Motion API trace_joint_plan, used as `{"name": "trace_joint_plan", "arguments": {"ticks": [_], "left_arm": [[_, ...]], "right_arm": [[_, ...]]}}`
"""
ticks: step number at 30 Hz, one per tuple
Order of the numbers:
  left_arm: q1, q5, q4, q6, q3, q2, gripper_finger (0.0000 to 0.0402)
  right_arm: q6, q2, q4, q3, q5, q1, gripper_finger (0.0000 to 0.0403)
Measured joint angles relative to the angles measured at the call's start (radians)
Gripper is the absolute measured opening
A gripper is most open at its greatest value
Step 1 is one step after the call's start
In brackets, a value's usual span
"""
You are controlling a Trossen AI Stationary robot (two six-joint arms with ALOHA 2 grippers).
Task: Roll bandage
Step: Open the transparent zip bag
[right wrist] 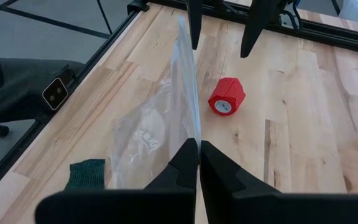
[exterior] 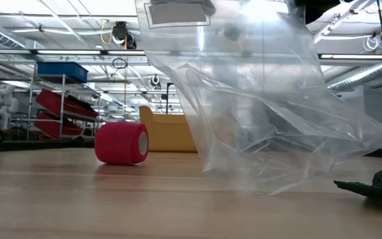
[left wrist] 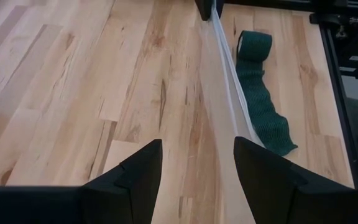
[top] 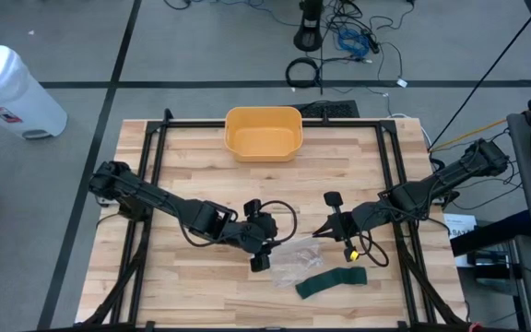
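At the six o'clock side of the light wooden counter, a clear plastic bag is suspended between both arms. The right claw is closed tight, pinching the bag's edge. The left claw stands partly open with the bag's edge running between its fingers (contact cannot be confirmed). A dark green, partly unrolled fabric bandage lies at five o'clock. A red bandage roll sits nearby. A yellow plastic bin occupies twelve o'clock.
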Motion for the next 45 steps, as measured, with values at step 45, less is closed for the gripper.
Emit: {"name": "trace_joint_plan", "arguments": {"ticks": [45], "left_arm": [[0.007,-0.009,0.009,-0.001,0.000,0.021,0.0205]], "right_arm": [[-0.006,0.000,0.001,0.000,0.000,0.000,0.0000]]}}
